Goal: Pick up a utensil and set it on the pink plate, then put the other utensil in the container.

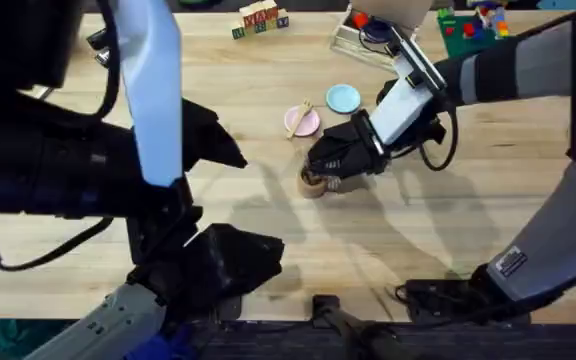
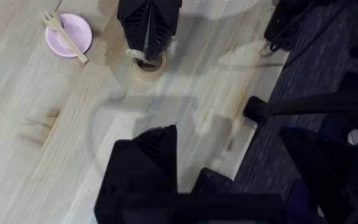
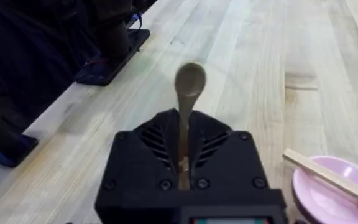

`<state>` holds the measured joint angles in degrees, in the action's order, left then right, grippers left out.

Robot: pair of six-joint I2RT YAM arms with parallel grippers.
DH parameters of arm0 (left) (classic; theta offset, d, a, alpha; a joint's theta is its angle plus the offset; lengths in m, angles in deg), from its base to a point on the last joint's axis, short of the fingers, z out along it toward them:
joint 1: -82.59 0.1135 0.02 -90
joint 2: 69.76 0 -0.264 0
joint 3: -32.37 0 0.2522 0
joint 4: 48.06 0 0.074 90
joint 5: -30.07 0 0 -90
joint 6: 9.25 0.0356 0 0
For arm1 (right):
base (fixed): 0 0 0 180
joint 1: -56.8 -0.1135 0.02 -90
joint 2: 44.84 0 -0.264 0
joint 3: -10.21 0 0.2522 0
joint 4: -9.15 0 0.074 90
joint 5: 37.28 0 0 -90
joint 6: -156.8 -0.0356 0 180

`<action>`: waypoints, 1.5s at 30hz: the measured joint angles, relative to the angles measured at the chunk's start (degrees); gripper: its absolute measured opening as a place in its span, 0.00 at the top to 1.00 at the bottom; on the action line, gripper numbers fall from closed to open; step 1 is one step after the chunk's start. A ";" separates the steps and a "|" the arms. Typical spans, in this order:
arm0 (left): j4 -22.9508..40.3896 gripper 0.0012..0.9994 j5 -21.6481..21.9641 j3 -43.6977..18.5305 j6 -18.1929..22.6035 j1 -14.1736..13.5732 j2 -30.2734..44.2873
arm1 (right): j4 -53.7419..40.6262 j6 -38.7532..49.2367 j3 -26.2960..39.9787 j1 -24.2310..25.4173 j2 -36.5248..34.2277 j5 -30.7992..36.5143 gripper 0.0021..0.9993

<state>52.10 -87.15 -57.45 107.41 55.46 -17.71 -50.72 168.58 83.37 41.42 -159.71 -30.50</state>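
The pink plate [image 1: 302, 121] [image 2: 68, 34] [image 3: 328, 196] lies on the wooden table with the wooden fork [image 1: 301, 113] [image 2: 64, 36] [image 3: 325, 176] resting across it. Just in front of it stands the brown container [image 1: 313, 186] [image 2: 149, 67]. My right gripper [image 1: 320, 172] [image 2: 146, 51] [image 3: 182, 124] hovers directly over the container, shut on the slim other utensil [image 3: 189, 84], whose rounded end sticks out past the fingers. Whether the utensil touches the cup I cannot tell. My left gripper [image 2: 229, 134] hangs high above the table's near side, open and holding nothing.
A light blue plate [image 1: 343, 98] sits right of the pink one. At the back are a clear box with red items [image 1: 368, 35], wooden blocks [image 1: 260, 18] and a green brick plate [image 1: 473, 28]. The left arm [image 1: 88, 160] looms large and dark on the left.
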 joint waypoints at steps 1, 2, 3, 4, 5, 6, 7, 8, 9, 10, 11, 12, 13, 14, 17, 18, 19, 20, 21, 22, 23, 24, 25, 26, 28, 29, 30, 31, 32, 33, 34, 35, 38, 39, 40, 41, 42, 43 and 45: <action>0.01 0.01 0.00 0.00 0.00 0.00 0.00 | 0.00 0.00 0.00 0.00 0.00 0.00 0.90; -0.01 0.01 0.00 0.00 0.00 0.00 0.02 | 0.00 -0.04 0.00 0.00 0.00 0.00 0.87; 0.01 0.01 0.00 0.00 0.00 0.00 0.00 | 0.02 -0.04 0.00 0.00 0.00 0.00 0.85; 0.00 0.01 0.00 0.00 0.00 0.00 0.00 | 0.02 -0.06 0.00 0.00 0.00 0.00 0.82; -0.01 0.01 0.00 0.00 0.00 0.00 0.02 | 0.02 -0.07 0.00 0.00 0.00 0.00 0.78; 0.00 0.01 0.00 0.00 0.00 0.00 0.00 | 0.06 -0.19 0.00 0.00 0.00 0.00 0.73; 0.01 0.01 0.00 0.00 0.00 0.00 0.01 | 0.07 -0.22 0.00 0.00 0.00 0.00 0.68; -0.01 0.01 0.00 0.00 0.00 0.00 0.00 | 0.05 -0.22 0.00 0.00 0.00 0.00 0.63; -0.01 0.01 0.00 0.00 0.00 0.00 0.00 | 0.09 -0.33 0.00 0.00 0.00 0.00 0.43; -0.01 0.01 0.00 0.00 0.00 0.00 0.00 | 0.09 -0.46 0.00 0.00 0.00 0.00 0.35; 0.00 0.01 0.00 0.00 0.00 0.00 0.00 | 0.07 -0.48 0.00 0.00 0.00 0.00 0.30; -0.01 0.01 0.00 0.00 0.00 0.00 0.01 | 0.08 -0.50 0.00 0.00 0.00 0.00 0.24; 0.01 0.01 0.00 0.00 0.00 0.00 0.00 | 0.11 -0.52 0.00 0.00 0.00 0.00 0.20; 0.01 0.01 0.00 0.00 0.00 0.00 0.00 | 0.11 -0.55 0.00 0.00 0.00 0.00 0.19; 0.01 0.01 0.00 0.00 0.00 0.00 0.00 | 0.11 -0.55 0.00 0.00 0.00 -0.02 0.19; -0.01 0.01 0.00 0.00 0.00 0.00 0.00 | 0.10 -0.57 0.00 0.00 0.00 -0.02 0.19; 0.00 0.01 0.00 0.00 0.00 0.00 0.01 | 0.11 -0.58 0.00 0.00 0.00 -0.02 0.18; 0.01 0.01 0.00 0.00 0.00 0.00 0.00 | 0.13 -0.61 0.00 0.00 0.00 -0.02 0.17; 0.00 0.01 0.00 0.00 0.00 0.00 0.01 | 0.13 -0.75 0.00 0.00 0.00 -0.02 0.15; -0.01 0.01 0.00 0.00 0.00 0.00 0.00 | 0.17 -1.05 0.00 0.00 0.00 -0.02 0.13; -0.01 0.01 0.00 0.00 0.00 0.00 0.00 | 0.24 -1.49 0.02 0.00 0.00 -0.02 0.12; 0.01 0.01 0.00 0.00 0.00 0.00 0.02 | 0.22 -2.47 0.10 0.00 0.00 -0.02 0.10; -0.01 0.01 0.00 0.00 0.00 0.00 0.02 | 0.22 -3.59 0.27 0.00 0.00 -0.02 0.08; 0.01 0.01 0.00 0.00 0.00 0.00 0.02 | 0.17 -5.23 0.74 0.00 0.00 -0.10 0.07; 0.00 0.01 0.00 0.00 0.00 0.00 0.00 | -0.01 -8.64 2.30 0.02 0.00 -0.36 0.05; -0.01 0.01 0.01 0.00 0.00 0.00 0.01 | -0.18 -10.58 3.48 0.02 0.00 -0.42 0.05; 0.01 0.01 0.00 0.00 0.00 0.00 0.00 | -0.42 -12.18 4.54 0.02 0.00 -0.46 0.05; -0.01 0.01 0.00 0.00 0.00 0.00 0.01 | -0.82 -13.93 5.70 0.09 0.00 -0.68 0.04; 0.00 0.01 0.00 0.00 0.00 0.00 0.01 | -1.34 -15.47 6.85 0.17 0.00 -1.01 0.04; -0.01 0.01 0.00 0.00 0.00 0.00 0.00 | -2.04 -16.83 7.92 0.30 0.00 -1.27 0.03; 0.01 0.01 0.01 0.00 0.00 0.00 0.01 | -3.16 -18.37 9.08 0.49 0.00 -1.40 0.03; -0.01 0.01 0.01 0.00 0.00 0.00 0.00 | -4.40 -20.10 10.19 0.76 0.00 -1.47 0.03; 0.00 0.01 0.03 0.00 0.00 0.00 0.01 | -9.20 -23.66 14.50 1.92 0.00 0.81 0.02; -0.01 0.01 0.07 0.00 0.00 0.00 0.00 | -10.85 -26.20 16.24 2.22 0.00 2.09 0.02; 0.01 0.01 0.11 0.00 0.00 0.00 0.00 | -12.39 -28.29 17.84 2.46 0.00 3.41 0.02; -0.01 0.01 0.22 0.00 0.00 0.00 0.00 | -14.48 -30.83 19.95 2.74 0.00 5.44 0.02; -0.01 0.01 0.26 0.00 0.00 0.00 0.01 | -16.43 -33.06 22.02 2.88 0.00 7.50 0.02; -0.01 0.01 0.28 0.00 0.00 0.00 0.00 | -18.46 -34.91 23.99 2.91 0.00 9.63 0.03; 0.01 0.01 0.30 0.00 0.00 0.00 0.00 | -22.94 -38.54 28.50 2.91 -0.04 14.19 0.03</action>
<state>52.11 -86.85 -57.45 107.41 55.46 -17.71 -73.65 130.04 111.87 44.33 -159.75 -16.31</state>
